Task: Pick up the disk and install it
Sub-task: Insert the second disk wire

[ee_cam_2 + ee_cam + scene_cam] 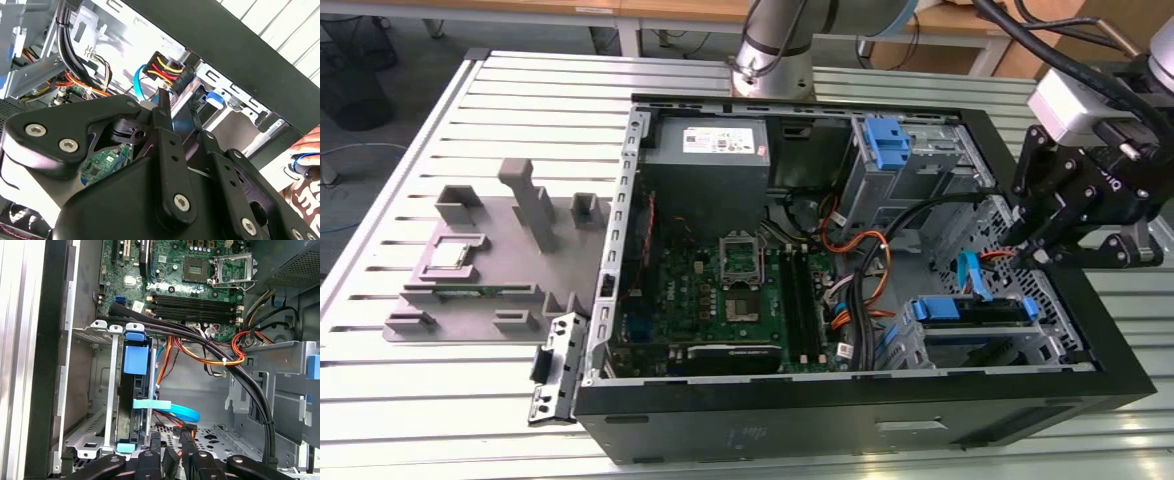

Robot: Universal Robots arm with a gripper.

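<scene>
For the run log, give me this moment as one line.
tool: above case's drive-cage corner | disk: seated in drive cage, blue carrier showing | cable connector: by tool tips

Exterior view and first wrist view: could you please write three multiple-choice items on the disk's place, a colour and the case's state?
1. Where is the disk? A on the grey fixture; B in the drive cage; C on the slatted table.
2. Its plastic carrier is: A red; B green; C blue.
3. The computer case is: A open, motherboard exposed; B closed by a panel; C standing upright.

Key: B, it sits between the cage's metal walls; C, its bright blue tab shows; A, the board lies in plain sight.
</scene>
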